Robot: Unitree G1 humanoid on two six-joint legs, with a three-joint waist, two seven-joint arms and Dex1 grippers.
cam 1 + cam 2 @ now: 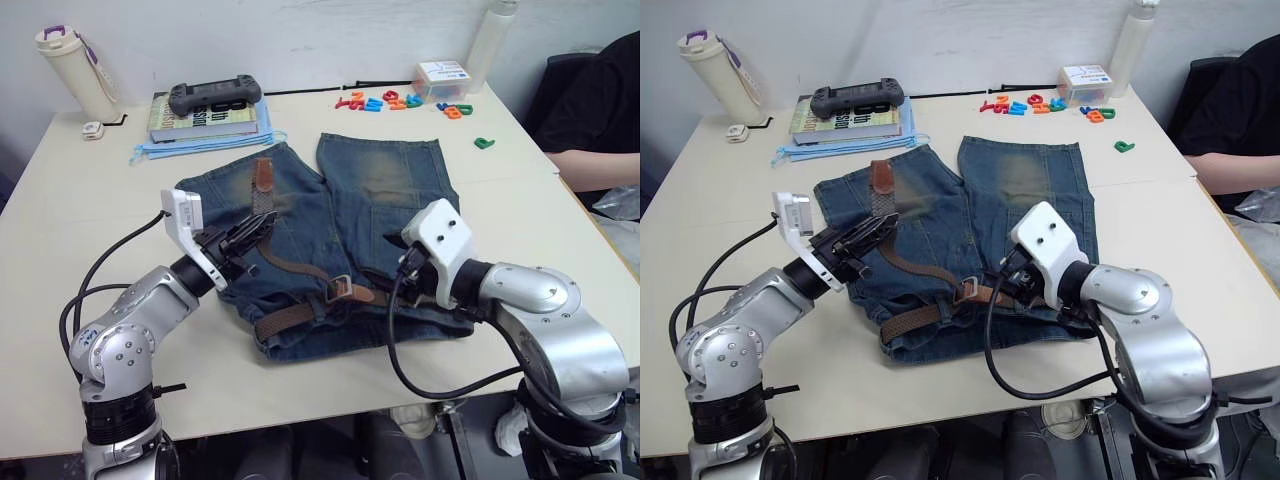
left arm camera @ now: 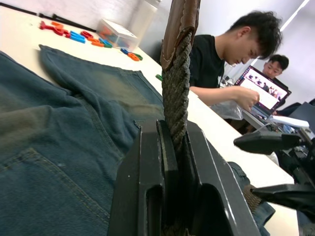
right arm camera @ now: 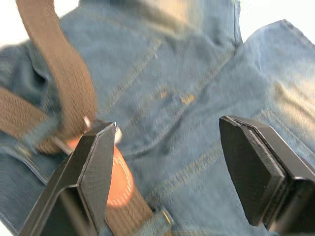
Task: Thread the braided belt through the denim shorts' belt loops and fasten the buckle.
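The faded blue denim shorts (image 1: 350,250) lie flat on the pale worktop (image 1: 90,220), waistband nearest the robot, and the dark brown braided belt (image 1: 290,262) already runs along that waistband with its small silver metal buckle (image 1: 338,287) resting near the middle. The left gripper (image 1: 245,238) has its jaws clamped on the free tan-tipped end, holding it up over the left leg. The right gripper (image 3: 167,162) hovers with jaws wide apart and empty beside the buckle, so by my reckoning fastening remains; how many loops are threaded I cannot tell.

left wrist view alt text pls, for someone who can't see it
The left end effector is shut on the braided belt, which rises straight up to its tan leather tip. Behind lie the denim shorts on a table, with two people seated beyond.
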